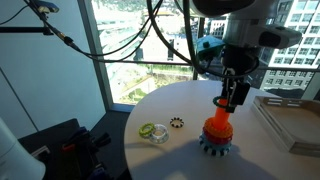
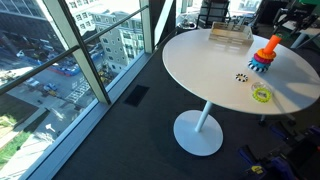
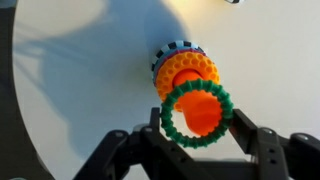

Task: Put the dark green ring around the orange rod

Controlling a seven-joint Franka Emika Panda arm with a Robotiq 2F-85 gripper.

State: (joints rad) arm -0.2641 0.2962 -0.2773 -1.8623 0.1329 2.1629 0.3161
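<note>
Robotiq gripper (image 3: 197,120) is clamped on the small dark green plastic ring with a toothed rim (image 3: 168,115), one finger (image 3: 150,128) on each side of it. In the wrist view the ring sits right in line with the short bright orange rod (image 3: 188,72), and orange shows through its hole. Can't tell whether the ring is already around the rod tip or just above it. The grey-blue toothed round base (image 3: 172,50) shows beyond the orange collar.

In an exterior view the gripper (image 1: 232,98) hangs just above the orange rod (image 1: 218,127) and points straight down. The ring itself can be seen there between the fingers.

The rod stands on the round white table (image 1: 170,155). In an exterior view it (image 2: 266,52) is close to the table's rim (image 2: 200,95). The yellow-green lime ring (image 1: 152,130) and the smaller dark toothed ring (image 1: 177,123) lie flat, well apart from the rod, with bare tabletop between. A beige flat box (image 1: 290,120) sits near the rod on the opposite side. Tall window glass (image 2: 70,60) runs beside the table.
</note>
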